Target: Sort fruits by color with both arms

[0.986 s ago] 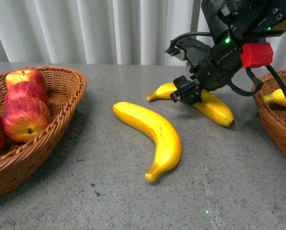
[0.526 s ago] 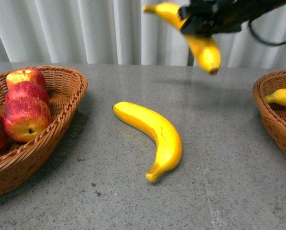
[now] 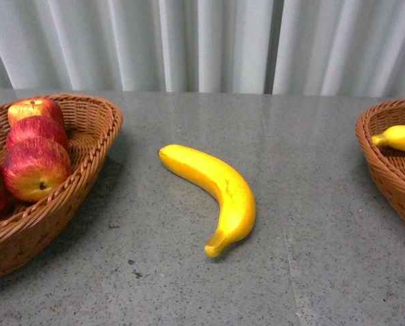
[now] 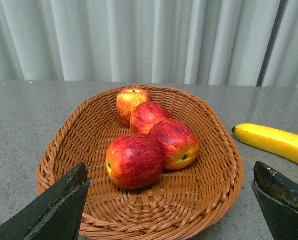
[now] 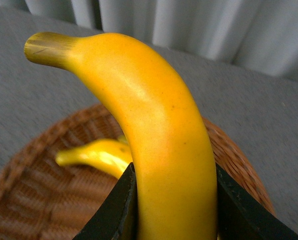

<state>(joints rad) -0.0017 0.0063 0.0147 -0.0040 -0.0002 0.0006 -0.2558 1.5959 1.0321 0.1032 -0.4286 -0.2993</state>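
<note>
Neither arm shows in the front view. My right gripper point(image 5: 173, 205) is shut on a yellow banana point(image 5: 153, 130), held above a wicker basket point(image 5: 238, 160) that has another banana point(image 5: 96, 156) lying in it. That basket point(image 3: 385, 163) sits at the table's right edge with its banana point(image 3: 399, 138). A loose banana point(image 3: 216, 190) lies in the middle of the table. Several red apples point(image 3: 34, 166) rest in the left basket point(image 3: 87, 146). My left gripper point(image 4: 171, 205) is open over the near rim of that basket point(image 4: 208, 200), short of the apples point(image 4: 135, 160).
The grey speckled table point(image 3: 290, 272) runs back to a white curtain point(image 3: 202, 41). In the left wrist view the loose banana point(image 4: 273, 142) lies just beside the apple basket.
The right arm has lifted the banana off the table and gone up and right, out of the front view. The loose banana and both baskets have not moved.
</note>
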